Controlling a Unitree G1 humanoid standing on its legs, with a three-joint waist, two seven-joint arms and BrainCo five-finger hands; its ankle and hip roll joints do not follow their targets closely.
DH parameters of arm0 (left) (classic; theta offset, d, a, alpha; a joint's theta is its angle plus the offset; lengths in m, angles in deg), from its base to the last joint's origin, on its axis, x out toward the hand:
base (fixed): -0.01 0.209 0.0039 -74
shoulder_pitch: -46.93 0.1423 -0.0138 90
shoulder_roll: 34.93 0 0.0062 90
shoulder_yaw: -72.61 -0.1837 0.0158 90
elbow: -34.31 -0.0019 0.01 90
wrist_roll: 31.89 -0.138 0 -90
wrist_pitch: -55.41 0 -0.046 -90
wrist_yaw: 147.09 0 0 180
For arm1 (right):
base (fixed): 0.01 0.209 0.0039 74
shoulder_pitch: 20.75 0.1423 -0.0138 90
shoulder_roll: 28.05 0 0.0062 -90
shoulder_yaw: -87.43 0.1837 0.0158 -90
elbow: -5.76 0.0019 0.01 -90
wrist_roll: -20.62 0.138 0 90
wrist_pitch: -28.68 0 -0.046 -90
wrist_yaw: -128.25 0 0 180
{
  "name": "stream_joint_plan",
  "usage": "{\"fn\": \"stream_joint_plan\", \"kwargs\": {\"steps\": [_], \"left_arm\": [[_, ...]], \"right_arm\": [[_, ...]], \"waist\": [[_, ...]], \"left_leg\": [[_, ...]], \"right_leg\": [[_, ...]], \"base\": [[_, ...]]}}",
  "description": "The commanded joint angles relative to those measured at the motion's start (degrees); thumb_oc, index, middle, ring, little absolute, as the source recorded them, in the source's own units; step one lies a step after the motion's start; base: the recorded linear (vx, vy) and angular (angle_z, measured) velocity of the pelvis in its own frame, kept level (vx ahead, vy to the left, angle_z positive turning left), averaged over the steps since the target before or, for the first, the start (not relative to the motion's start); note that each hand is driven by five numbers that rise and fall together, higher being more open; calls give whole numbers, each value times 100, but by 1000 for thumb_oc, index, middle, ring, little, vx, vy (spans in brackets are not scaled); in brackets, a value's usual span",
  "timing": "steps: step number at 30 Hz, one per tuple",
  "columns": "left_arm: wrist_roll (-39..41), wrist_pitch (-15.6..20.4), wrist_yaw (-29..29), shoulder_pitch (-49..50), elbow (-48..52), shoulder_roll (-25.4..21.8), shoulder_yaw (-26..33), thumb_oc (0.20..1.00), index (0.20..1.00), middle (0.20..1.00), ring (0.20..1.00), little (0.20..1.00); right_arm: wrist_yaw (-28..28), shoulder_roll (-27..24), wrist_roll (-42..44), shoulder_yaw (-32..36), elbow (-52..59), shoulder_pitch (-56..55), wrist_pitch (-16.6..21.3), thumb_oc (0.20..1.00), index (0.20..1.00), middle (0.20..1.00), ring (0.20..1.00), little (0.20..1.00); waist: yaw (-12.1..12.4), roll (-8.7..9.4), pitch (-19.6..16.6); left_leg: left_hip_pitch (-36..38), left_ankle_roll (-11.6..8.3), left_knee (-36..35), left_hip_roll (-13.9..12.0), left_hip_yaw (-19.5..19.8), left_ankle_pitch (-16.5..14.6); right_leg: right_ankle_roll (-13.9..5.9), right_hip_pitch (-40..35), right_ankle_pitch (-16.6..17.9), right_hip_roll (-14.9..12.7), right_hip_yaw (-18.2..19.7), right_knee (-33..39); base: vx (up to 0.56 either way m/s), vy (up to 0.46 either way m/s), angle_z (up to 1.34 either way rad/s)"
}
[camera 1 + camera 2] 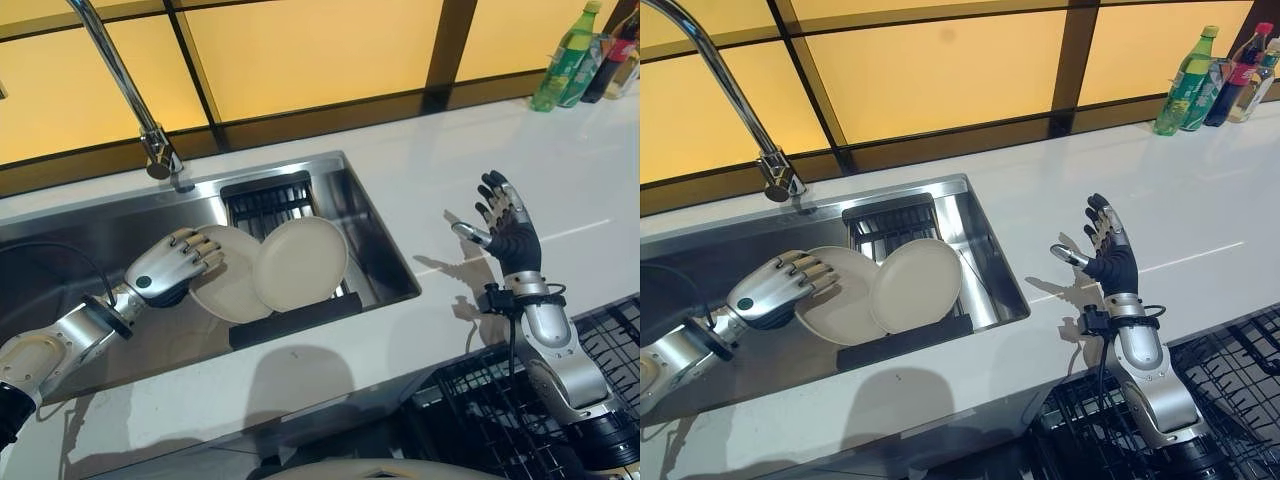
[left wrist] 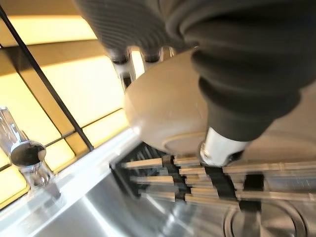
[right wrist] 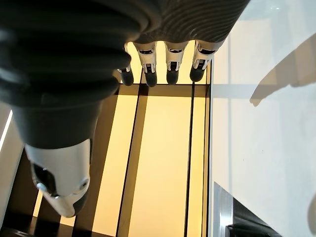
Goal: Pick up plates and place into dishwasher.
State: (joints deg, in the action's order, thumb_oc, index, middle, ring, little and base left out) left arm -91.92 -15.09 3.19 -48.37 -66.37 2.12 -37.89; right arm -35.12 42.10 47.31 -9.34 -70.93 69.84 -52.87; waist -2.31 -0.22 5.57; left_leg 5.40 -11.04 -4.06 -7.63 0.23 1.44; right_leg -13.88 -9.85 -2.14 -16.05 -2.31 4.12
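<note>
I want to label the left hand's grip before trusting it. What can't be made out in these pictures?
- Whether the left hand grips the rear plate: its fingers lie over the rim in the eye views, the thumb hidden.
- Left wrist view: a plate is blurred, half behind the hand's cover.
- Rear plate's right part, hidden behind the front plate.
- Dishwasher rack: cut off by the frame edge.

white counter (image 1: 560, 190), amber dark-framed window panels (image 1: 300, 50) behind
</note>
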Motion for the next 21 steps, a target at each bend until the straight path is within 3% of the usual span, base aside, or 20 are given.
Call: {"fn": "stream_joint_plan", "kwargs": {"steps": [1,21], "left_arm": [[-16,-12,159,-161,-374,-347,48,200,200,200,200,200],[-145,351,177,-313,-191,-758,230,200,200,200,200,200]], "right_arm": [[69,-309,178,89,189,1,230,1000,1000,1000,1000,1000],[224,-348,250,108,200,-57,345,1000,1000,1000,1000,1000]], "waist": [[-39,-13,-463],[-10,-64,-517]], "left_leg": [[-8,640,255,290,-98,-570],[19,656,198,299,-41,-642]], "right_leg": [[-112,1132,670,116,342,-334],[-112,1179,654,96,212,-339]], "base": [[-36,-18,1],[-7,-4,0]]}}
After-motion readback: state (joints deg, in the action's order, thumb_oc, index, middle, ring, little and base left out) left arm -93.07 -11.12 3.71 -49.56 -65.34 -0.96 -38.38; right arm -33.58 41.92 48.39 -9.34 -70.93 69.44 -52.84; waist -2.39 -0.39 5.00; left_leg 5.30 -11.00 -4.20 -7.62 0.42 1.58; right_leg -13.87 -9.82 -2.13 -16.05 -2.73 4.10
